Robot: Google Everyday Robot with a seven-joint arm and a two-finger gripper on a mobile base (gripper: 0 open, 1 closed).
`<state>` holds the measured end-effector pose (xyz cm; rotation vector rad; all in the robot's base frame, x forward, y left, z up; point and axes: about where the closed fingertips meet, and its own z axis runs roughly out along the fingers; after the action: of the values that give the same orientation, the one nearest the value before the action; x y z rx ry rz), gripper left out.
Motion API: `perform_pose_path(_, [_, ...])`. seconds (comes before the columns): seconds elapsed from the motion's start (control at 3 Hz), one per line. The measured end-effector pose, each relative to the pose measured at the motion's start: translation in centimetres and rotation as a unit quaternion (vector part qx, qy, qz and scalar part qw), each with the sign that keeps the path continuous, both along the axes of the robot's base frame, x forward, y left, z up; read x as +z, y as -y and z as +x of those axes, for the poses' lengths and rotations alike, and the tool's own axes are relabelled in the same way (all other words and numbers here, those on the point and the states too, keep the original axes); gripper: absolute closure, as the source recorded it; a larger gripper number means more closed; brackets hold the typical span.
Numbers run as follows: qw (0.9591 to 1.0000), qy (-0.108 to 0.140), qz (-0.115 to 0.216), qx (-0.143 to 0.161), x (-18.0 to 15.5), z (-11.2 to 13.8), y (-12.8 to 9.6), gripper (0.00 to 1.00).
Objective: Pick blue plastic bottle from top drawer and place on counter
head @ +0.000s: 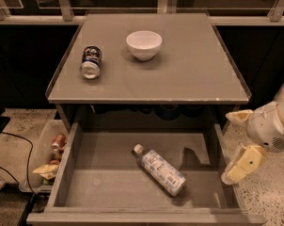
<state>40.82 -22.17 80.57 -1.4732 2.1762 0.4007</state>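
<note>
One arm only: hovers with gripper (227, 147) beside right wall of pulled-out top drawer (67, 166), fingers (240, 166) spread wide, gripping nothing. Finds blue plastic bottle (161, 169) lying aslant on drawer floor, cap toward back-left. Finds toppled soda can (90, 62) and white bowl (144, 44) on tabletop (193, 69).

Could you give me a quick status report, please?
Gripper open, empty, right of top drawer. Blue plastic bottle lying on its side inside. Nothing over it; bowl, can on counter.
</note>
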Motion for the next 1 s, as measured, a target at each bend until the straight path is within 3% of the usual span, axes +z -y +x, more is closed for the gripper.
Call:
perform_pose_path(0.33, [0.9972, -0.036, 0.049, -0.043, -1.29, 0.47, -2.53, 0.0])
perform_pose_path(1.0, [0.9962, -0.038, 0.051, -0.06, -1.13, 0.33, -2.75, 0.0])
